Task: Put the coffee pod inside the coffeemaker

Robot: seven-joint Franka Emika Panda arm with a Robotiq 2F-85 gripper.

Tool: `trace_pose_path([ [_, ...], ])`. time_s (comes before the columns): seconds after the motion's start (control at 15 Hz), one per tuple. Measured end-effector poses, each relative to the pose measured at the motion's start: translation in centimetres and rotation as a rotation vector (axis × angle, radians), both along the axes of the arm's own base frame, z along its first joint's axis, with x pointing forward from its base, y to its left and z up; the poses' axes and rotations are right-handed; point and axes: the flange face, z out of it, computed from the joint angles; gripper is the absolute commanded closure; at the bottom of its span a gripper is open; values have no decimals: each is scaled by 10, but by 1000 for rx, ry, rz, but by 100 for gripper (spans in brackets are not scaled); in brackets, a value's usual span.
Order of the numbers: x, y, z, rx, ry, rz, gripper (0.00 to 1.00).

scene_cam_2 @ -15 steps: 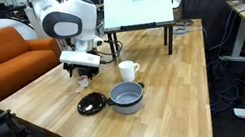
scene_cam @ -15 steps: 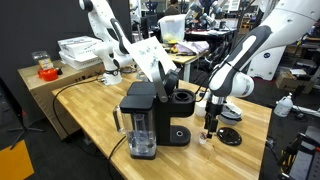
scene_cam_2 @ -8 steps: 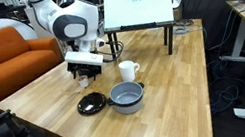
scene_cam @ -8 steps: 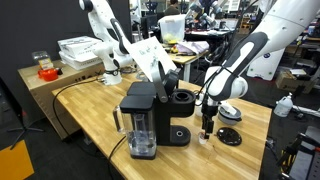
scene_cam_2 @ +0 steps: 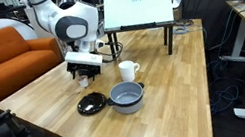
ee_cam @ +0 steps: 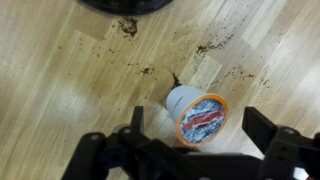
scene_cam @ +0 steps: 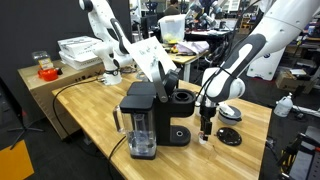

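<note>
The coffee pod (ee_cam: 197, 113) is a small pale cup with an orange rim and a crumpled foil lid. It stands upright on the wooden table, lid facing the wrist camera. My gripper (ee_cam: 199, 122) is open, with one finger on each side of the pod and a gap on both sides. In an exterior view the gripper (scene_cam: 207, 131) points down at a slight tilt, just above the table, beside the black coffeemaker (scene_cam: 150, 118). The coffeemaker's round brew head (scene_cam: 181, 99) stands open. In an exterior view the gripper (scene_cam_2: 85, 77) hangs low over the table; the pod is visible just below it.
Coffee grounds are scattered on the wood around the pod. A flat black disc (scene_cam: 229, 136) lies close by. A black disc (scene_cam_2: 91, 103), a grey bowl (scene_cam_2: 126, 99) and a white cup (scene_cam_2: 127, 71) are near the gripper. A whiteboard (scene_cam_2: 136, 2) stands behind.
The arm has shifted slightly toward the coffeemaker and the gripper has settled low over the pod. The pod has not moved.
</note>
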Motion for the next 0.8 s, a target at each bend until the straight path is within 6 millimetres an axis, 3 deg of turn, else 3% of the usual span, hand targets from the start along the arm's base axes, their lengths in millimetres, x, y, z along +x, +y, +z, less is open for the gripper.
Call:
trace_pose_path([
  [0.33,-4,18,0,25,6,21,0],
  [0.8,-3,5,-2,23,17,0,0],
])
